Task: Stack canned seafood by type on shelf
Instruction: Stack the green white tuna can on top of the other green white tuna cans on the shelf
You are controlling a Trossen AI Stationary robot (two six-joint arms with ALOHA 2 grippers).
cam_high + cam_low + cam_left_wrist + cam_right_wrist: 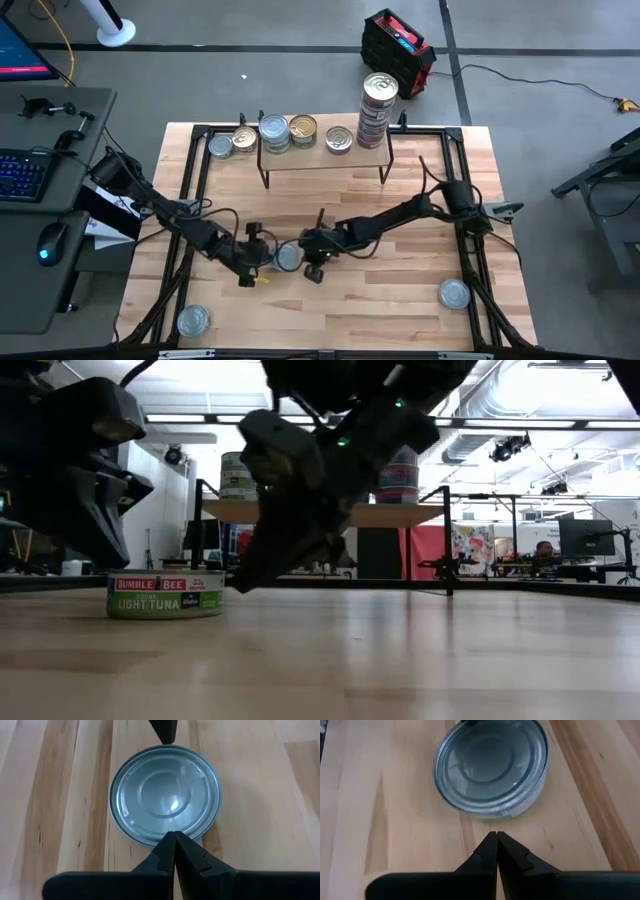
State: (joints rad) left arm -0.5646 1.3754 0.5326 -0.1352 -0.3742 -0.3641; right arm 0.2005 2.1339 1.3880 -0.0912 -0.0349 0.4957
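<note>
grey concrete floor surrounds the light wooden table (400, 310), with a desk carrying a keyboard (22, 172) and mouse (52, 240) off its left edge and a red-and-black case (397, 48) on the floor beyond its far side; on the far half of the table stands the shelf (325, 152), a pale board on thin black legs; on its board sit a short stack of silver-lidded tins (273, 132), a gold-lidded stack (303, 130), a single tin (339, 139) and a tall stack (377, 108) at the right end; two more tins (232, 143) rest on the table just left of the shelf; lone silver tins lie near the front left corner (193, 321) and front right (454, 294); between the two grippers near the table's centre sits one silver-lidded tuna tin (165, 802), flat on the wood, its green label reading light tuna in the low view; the left gripper (174, 836) is clenched tight with nothing in it, its tips at the tin's rim; the right gripper (497, 836) is likewise pressed together and empty, its tips just short of the same tin on the opposite side, a strip of bare wood between them.
</note>
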